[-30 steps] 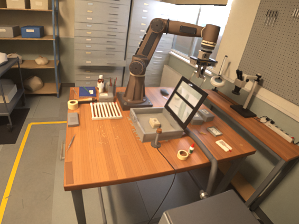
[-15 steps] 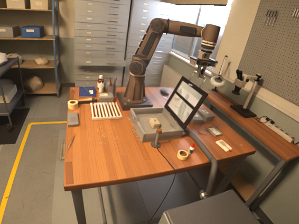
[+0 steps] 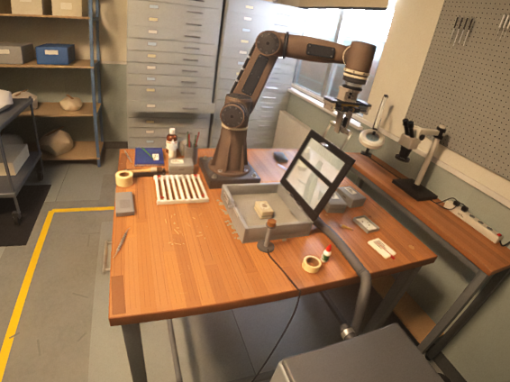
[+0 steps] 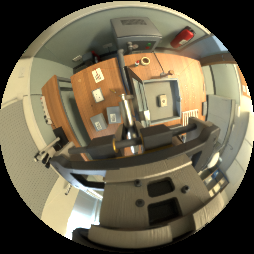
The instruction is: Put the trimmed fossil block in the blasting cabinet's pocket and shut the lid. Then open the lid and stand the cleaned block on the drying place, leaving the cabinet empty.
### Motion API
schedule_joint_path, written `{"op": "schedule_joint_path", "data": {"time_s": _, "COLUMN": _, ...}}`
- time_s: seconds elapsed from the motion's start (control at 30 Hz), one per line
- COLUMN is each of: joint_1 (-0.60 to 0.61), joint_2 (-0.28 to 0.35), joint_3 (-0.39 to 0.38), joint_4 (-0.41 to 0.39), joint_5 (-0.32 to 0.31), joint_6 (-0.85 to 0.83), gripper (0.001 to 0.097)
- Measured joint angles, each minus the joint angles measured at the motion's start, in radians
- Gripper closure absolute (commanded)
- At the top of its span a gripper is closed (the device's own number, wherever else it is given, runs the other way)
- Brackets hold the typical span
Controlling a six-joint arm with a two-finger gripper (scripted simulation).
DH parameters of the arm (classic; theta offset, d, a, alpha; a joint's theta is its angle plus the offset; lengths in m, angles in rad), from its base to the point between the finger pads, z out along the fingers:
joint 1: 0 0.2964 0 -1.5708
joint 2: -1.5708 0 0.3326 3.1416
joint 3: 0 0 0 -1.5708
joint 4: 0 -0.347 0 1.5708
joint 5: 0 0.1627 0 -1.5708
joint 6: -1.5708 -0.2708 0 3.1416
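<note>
The cabinet's lid (image 3: 317,174) (image 4: 137,93), a dark-framed glass panel, stands raised and tilted back on the right side of the grey tray-like blasting cabinet (image 3: 266,216) (image 4: 162,101). A metal handle (image 4: 127,111) on the lid's top edge is the thing nearest my fingers. The pale fossil block (image 3: 264,209) (image 4: 162,100) sits in the cabinet's pocket, in the middle of the floor. Two grey pads (image 3: 344,199) (image 4: 107,119) lie on the bench just right of the cabinet. My gripper (image 3: 343,130) (image 4: 128,142) is above the lid's top edge, closed on the lid's handle.
A grey extraction hose (image 3: 356,266) (image 4: 122,67) runs from the cabinet over the bench's front right edge to a grey unit (image 3: 360,360). A rack of tubes (image 3: 180,188), tape rolls (image 3: 311,264), a glue bottle (image 3: 326,253) and a knob stand (image 3: 266,235) lie around the cabinet.
</note>
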State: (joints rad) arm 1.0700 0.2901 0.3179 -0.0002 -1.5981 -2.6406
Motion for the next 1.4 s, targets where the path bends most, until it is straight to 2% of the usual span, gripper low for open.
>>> {"op": "schedule_joint_path", "data": {"time_s": 0.37, "joint_1": 0.000, "joint_2": 0.000, "joint_3": 0.000, "joint_4": 0.000, "joint_5": 0.000, "joint_6": 0.000, "gripper": 0.0941}}
{"op": "schedule_joint_path", "data": {"time_s": 1.13, "joint_1": 0.000, "joint_2": 0.000, "joint_3": 0.000, "joint_4": 0.000, "joint_5": 0.000, "joint_6": 0.000, "gripper": 0.0491}}
{"op": "schedule_joint_path", "data": {"time_s": 1.4, "joint_1": 0.000, "joint_2": 0.000, "joint_3": 0.000, "joint_4": 0.000, "joint_5": 0.000, "joint_6": 0.000, "gripper": 0.0491}}
